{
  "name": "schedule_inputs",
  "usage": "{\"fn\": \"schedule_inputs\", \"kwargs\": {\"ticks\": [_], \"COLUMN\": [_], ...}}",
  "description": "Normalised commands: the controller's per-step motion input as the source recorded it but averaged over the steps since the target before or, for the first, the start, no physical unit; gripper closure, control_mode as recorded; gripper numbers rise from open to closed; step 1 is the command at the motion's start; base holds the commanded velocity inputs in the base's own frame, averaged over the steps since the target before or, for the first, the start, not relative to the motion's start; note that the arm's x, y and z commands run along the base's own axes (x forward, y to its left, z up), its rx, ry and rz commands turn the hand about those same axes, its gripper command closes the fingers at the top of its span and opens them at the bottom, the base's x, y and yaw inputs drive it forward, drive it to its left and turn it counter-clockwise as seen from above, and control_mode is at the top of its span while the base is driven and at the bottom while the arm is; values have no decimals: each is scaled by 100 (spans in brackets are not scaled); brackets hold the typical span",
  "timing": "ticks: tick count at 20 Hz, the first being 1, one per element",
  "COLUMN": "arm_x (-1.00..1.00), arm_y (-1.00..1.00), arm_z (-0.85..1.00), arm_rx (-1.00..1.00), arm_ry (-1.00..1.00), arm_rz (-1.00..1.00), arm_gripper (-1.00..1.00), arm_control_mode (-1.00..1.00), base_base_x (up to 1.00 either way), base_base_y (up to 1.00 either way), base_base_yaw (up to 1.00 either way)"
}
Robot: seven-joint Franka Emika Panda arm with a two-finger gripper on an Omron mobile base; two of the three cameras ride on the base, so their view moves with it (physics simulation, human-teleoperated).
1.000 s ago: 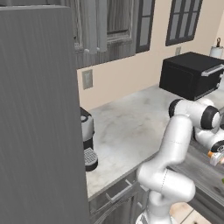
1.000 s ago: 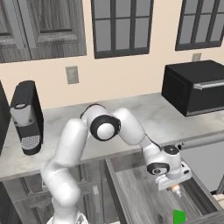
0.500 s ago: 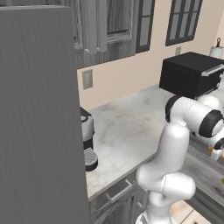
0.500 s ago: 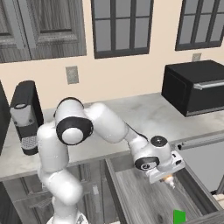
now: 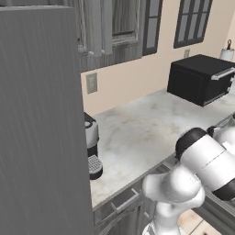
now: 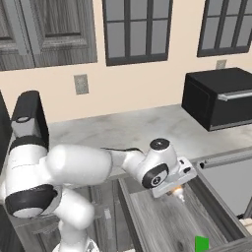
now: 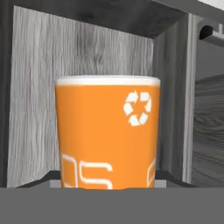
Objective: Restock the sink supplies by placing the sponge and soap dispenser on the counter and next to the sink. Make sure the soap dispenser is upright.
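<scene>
In the drawer, the hand (image 6: 178, 193) pinches the soap dispenser (image 7: 107, 133), white recycling symbol on orange

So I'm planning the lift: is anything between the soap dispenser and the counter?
Nothing loose that I can see. The gripper holds the soap dispenser down in the open drawer, below the counter, so the counter's edge must be cleared first. The microwave and coffee machine stand off to the sides.

the arm (image 6: 88, 167) now sits swung lower and further forward than a second ago, its bulk nearer the cameras. the gripper (image 6: 178, 193) with the orange soap dispenser (image 7: 107, 133) is higher and further left in the open drawer (image 6: 162, 221).
</scene>
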Motion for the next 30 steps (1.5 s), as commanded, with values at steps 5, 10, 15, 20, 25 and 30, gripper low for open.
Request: {"fn": "schedule_inputs", "kwargs": {"ticks": [5, 10, 15, 20, 25, 30], "arm_x": [-20, -32, -44, -23, 0, 0], "arm_y": [58, 83, 79, 64, 16, 5], "arm_z": [100, 70, 13, 0, -1, -1], "arm_rx": [5, 1, 0, 0, 0, -1], "arm_ry": [13, 6, 0, 0, 1, 0], "arm_rz": [0, 0, 0, 0, 1, 0], "arm_gripper": [100, 100, 100, 100, 100, 100], "arm_control_mode": [-100, -100, -100, -100, -100, -100], "base_base_x": [0, 0, 0, 0, 0, 0], "base_base_y": [0, 0, 0, 0, 0, 0], "base_base_yaw": [0, 0, 0, 0, 0, 0]}}
